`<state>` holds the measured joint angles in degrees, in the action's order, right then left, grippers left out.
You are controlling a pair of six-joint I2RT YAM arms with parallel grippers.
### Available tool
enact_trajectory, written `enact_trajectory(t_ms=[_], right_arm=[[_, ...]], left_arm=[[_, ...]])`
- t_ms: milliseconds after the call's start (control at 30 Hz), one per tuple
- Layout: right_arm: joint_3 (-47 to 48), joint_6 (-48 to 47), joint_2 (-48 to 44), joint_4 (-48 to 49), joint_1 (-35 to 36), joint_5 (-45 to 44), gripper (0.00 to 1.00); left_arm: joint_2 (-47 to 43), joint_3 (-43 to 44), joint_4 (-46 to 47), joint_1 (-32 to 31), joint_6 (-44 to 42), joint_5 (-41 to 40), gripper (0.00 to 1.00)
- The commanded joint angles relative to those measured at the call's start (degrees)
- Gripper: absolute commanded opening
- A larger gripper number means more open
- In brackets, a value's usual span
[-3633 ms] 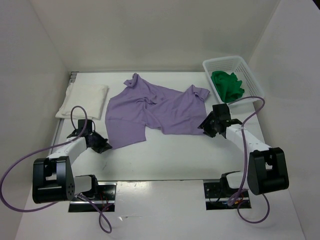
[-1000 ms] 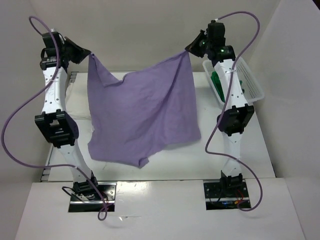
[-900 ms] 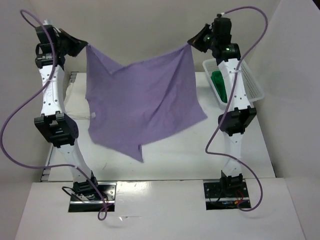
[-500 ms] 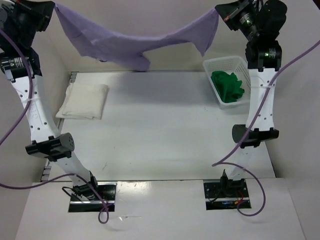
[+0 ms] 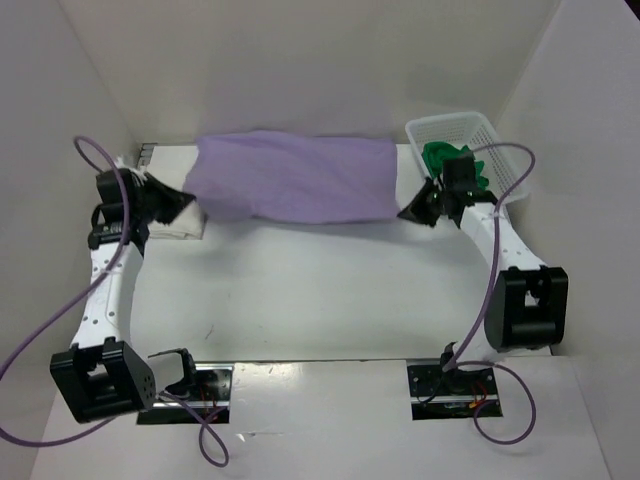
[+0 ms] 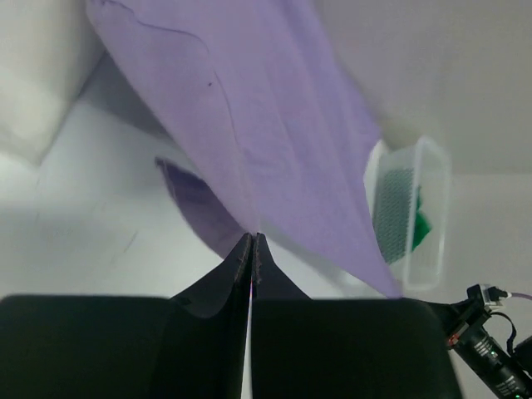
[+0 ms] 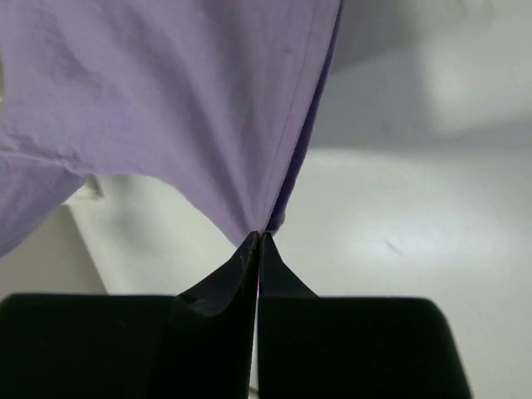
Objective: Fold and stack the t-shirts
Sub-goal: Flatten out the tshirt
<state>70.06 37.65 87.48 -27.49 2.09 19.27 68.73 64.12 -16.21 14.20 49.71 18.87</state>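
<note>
The lavender t-shirt stretches across the far part of the table between both arms, its front edge taut. My left gripper is shut on the shirt's left corner. My right gripper is shut on its right corner. The folded white t-shirt lies at the far left, mostly hidden behind the left arm and the lavender cloth. The green t-shirt sits crumpled in the basket, partly covered by the right wrist.
A white lattice basket stands at the far right, seen also in the left wrist view as the basket. White walls close in on the left, back and right. Purple cables loop from both arms.
Both arms have come down from high overhead, carrying the lavender shirt. It now hangs low over the far table instead of high in the air.
</note>
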Motion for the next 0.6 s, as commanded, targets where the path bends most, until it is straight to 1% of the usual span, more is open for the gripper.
enact_trajectory(t_ms=[0, 67, 167, 200, 267, 333, 400, 433, 500, 567], right_arm=[[-8.4, -1.5, -10.7, -1.1, -0.4, -2.1, 0.0], [-14.8, -1.0, -14.5, -2.6, -1.6, -2.8, 0.0], [-20.7, -1.0, -18.6, -6.3, -4.0, -2.8, 0.0], [-21.7, -1.0, -21.3, -8.6, -4.6, -2.8, 0.0], [-23.3, 0.4, -25.7, -10.4, -4.6, -1.7, 0.0], [-23.8, 0.9, -27.7, -14.4, -4.6, -1.2, 0.0], [-23.8, 0.3, -31.1, -18.2, -4.6, -3.0, 0.0], [-23.8, 0.3, -32.4, -21.8, -4.6, -3.5, 0.0], [-22.6, 1.7, -34.5, -24.0, -2.2, -5.6, 0.0], [-20.2, 1.7, -36.2, -28.0, -1.6, -7.2, 0.0]], left_arm=[[-6.2, -9.6, -4.1, -0.4, -3.5, 0.2, 0.0], [-7.4, -12.9, -9.2, -0.4, -5.8, -0.6, 0.0], [-8.5, -15.7, -15.5, -0.4, -7.7, -1.3, 0.0], [-9.1, -15.7, -18.3, -0.4, -8.3, -1.3, 0.0], [-9.1, -15.7, -20.9, -0.4, -8.9, -0.7, 0.0], [-8.4, -14.3, -24.9, -0.4, -10.2, 0.2, 0.0], [-8.4, -12.1, -28.9, -1.0, -11.5, -0.4, 0.0], [-8.4, -11.5, -30.1, -1.9, -11.5, -1.1, 0.0], [-9.0, -9.6, -32.9, -2.4, -11.5, -4.8, 0.0], [-8.4, -7.5, -34.6, -3.8, -11.5, -6.9, 0.0]])
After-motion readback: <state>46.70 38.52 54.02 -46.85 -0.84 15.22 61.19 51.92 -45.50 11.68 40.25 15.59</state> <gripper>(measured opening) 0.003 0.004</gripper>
